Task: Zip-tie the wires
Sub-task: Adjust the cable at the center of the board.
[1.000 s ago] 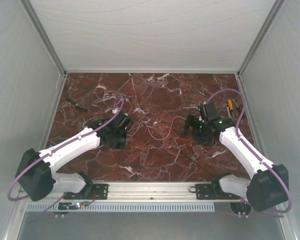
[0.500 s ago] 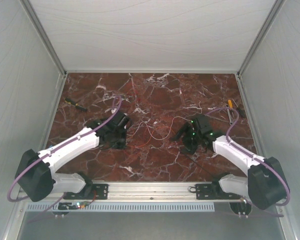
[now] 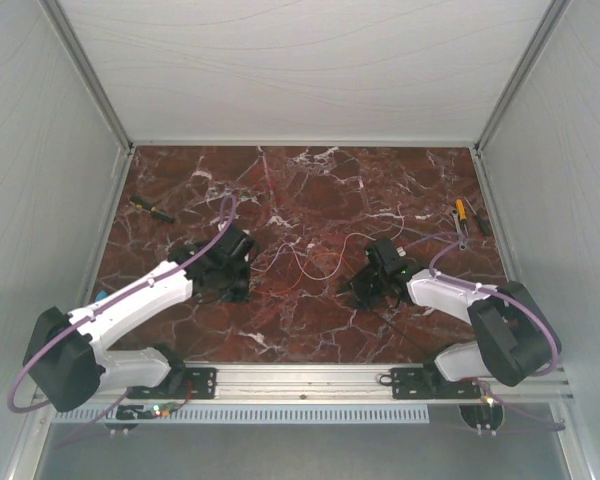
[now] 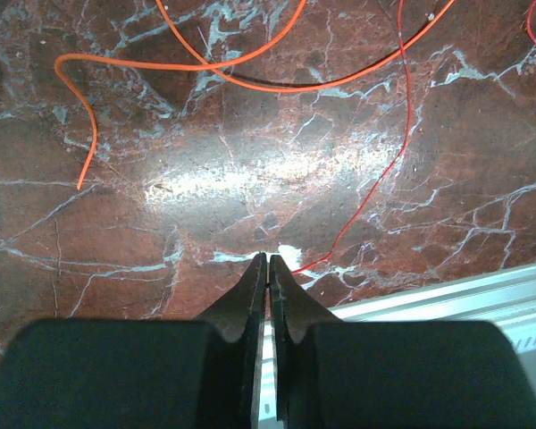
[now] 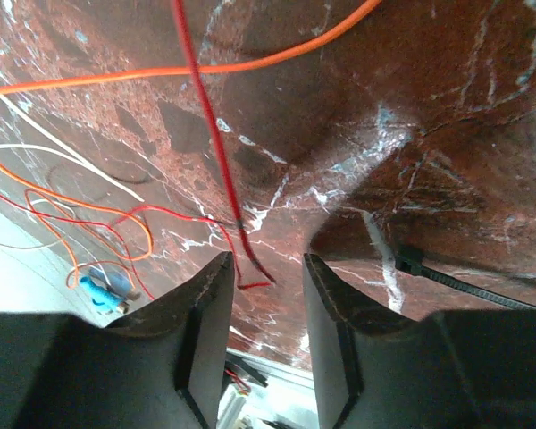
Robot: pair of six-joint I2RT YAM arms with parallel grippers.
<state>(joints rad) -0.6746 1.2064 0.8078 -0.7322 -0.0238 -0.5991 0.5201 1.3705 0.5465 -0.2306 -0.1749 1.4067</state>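
The left arm (image 3: pixel 130 300) and right arm (image 3: pixel 445 292) wear white shells, black joints, black tapered fingers (image 4: pixel 246 304), and looping purple cables (image 3: pixel 221 227).

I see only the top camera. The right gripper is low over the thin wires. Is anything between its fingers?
Observer: Yes. The right gripper is open; the loose end of a thin red flexible wire lies between its fingers, unpinched.
Operator: What else lies near it?
Observer: A straight black plastic zip tie lies flat on the red-brown marble table, just outside one finger.
Operator: And the other arm?
Observer: The left gripper is shut; a red wire end lies beside its tips.
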